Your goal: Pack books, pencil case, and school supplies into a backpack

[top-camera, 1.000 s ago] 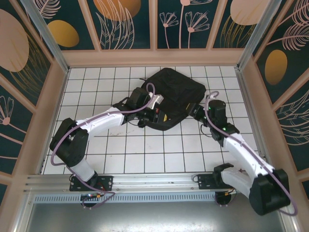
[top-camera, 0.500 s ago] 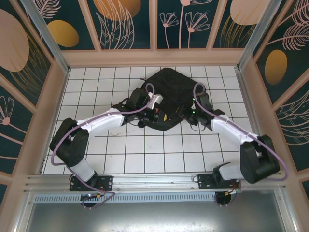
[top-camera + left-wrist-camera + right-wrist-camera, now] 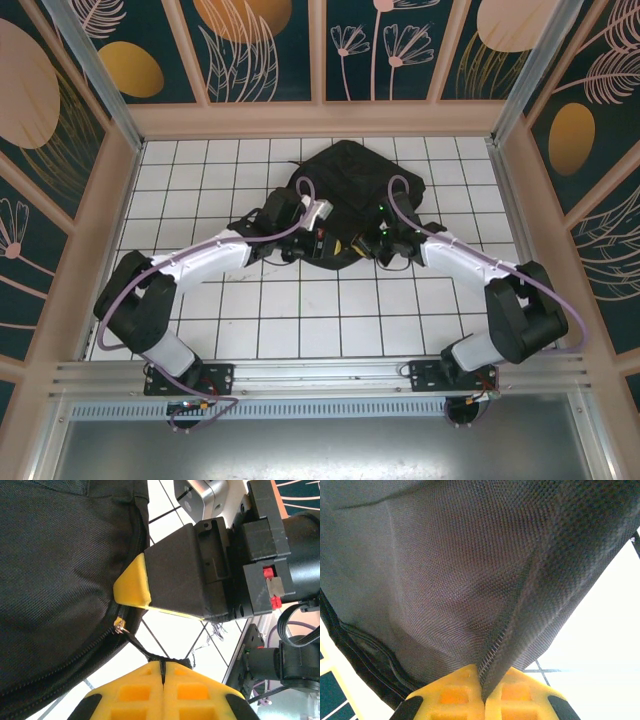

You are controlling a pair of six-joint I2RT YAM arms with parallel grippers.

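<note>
The step in hand looks like working the zip of the backpack (image 3: 355, 185), and doing it well depends on the two arms pulling against each other. The left gripper (image 3: 161, 669) has its yellow pads pressed together on the thin black pull cord (image 3: 150, 654). That cord runs up and to the left from the jaws to the small metal zip slider (image 3: 120, 625), which sits just ahead of them on the bag's edge. The right gripper (image 3: 483, 690) is clamped on a raised fold of cloth (image 3: 512, 620) that rises straight out from between its pads, with the bag's body spread above and beyond. The pull should follow the line of the zip teeth (image 3: 65, 667), not lift away from them, or the soft cloth will bunch and the slider will jam. The right arm should keep its fold taut so the track lies straight. The cord is thin and frayed at the end, so it could slip from the pads under a sharp tug. The bag is coarse woven nylon, limp and rounded, and sags in creases on the white tiled table (image 3: 300, 310). The pads are ribbed, blocky yellow plastic. Whether the zip is mostly done up, I cannot tell.
</note>
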